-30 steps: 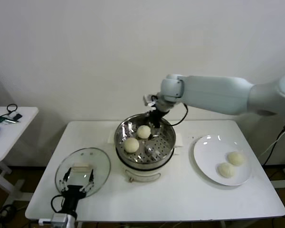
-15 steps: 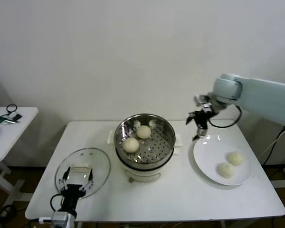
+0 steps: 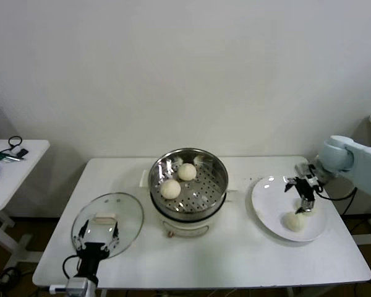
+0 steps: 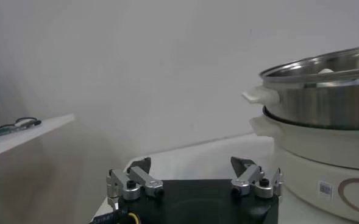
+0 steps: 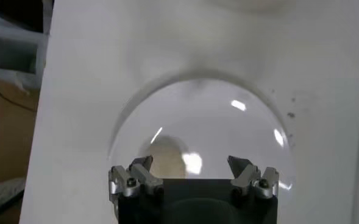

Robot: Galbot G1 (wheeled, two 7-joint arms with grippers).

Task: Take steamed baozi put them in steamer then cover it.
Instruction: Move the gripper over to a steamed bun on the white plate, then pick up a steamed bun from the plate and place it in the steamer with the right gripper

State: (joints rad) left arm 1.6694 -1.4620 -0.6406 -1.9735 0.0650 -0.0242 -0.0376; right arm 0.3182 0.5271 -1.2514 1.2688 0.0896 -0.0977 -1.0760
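The steel steamer (image 3: 198, 198) stands mid-table on its cream pot base, with two baozi inside, one at the front left (image 3: 171, 189) and one behind it (image 3: 187, 171). On the white plate (image 3: 269, 201) at the right, one baozi (image 3: 294, 221) lies clear. My right gripper (image 3: 305, 197) hangs open just over the plate where the second one lies, mostly hiding it. In the right wrist view a baozi (image 5: 166, 157) shows below the open right gripper (image 5: 191, 164). The glass cover (image 3: 127, 210) lies flat at the table's front left. My left gripper (image 3: 94, 238) waits open at its near edge.
The white table (image 3: 235, 253) carries everything. A small side table (image 3: 12, 161) with cables stands at the far left. The left wrist view shows the left gripper (image 4: 191, 164) open, with the steamer's wall and pot base (image 4: 325, 115) off to one side.
My right arm has swung from the steamer's back rim rightward and down to the plate, its gripper open and empty. The left arm has stayed in place.
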